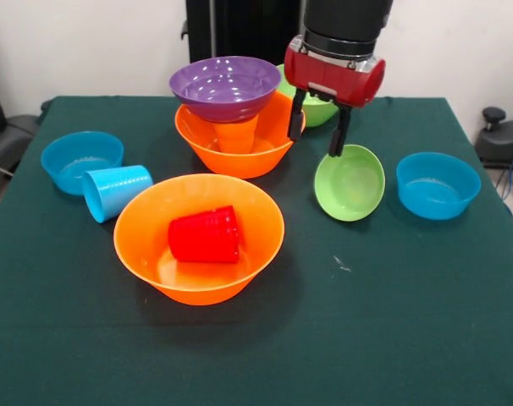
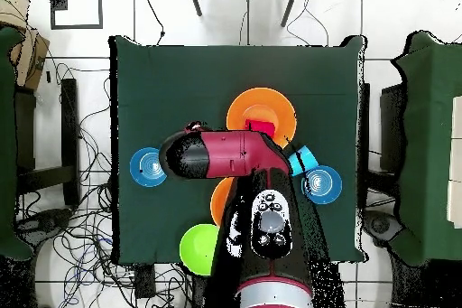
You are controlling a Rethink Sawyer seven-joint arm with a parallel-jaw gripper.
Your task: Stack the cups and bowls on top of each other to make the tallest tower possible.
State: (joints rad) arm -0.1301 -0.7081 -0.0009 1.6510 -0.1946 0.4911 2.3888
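Note:
A purple bowl [image 1: 226,86] rests on an upright orange cup [image 1: 236,135] that stands in the far large orange bowl [image 1: 269,152]. The red cup [image 1: 204,235] lies on its side in the near large orange bowl [image 1: 142,228]. My gripper [image 1: 317,127] hangs open just right of this stack, with nothing between its fingers. A small green bowl [image 1: 350,182] stands tilted on its edge, its top rim at my fingertip on the right. The light blue cup [image 1: 117,191] lies on its side at the left. In the overhead view my arm hides the gripper.
Small blue bowls sit at the left [image 1: 79,159] and the right [image 1: 437,184]. A large green bowl [image 1: 314,108] stands behind the gripper; it also shows in the overhead view [image 2: 198,248]. The green table cloth [image 1: 409,321] stretches toward the camera.

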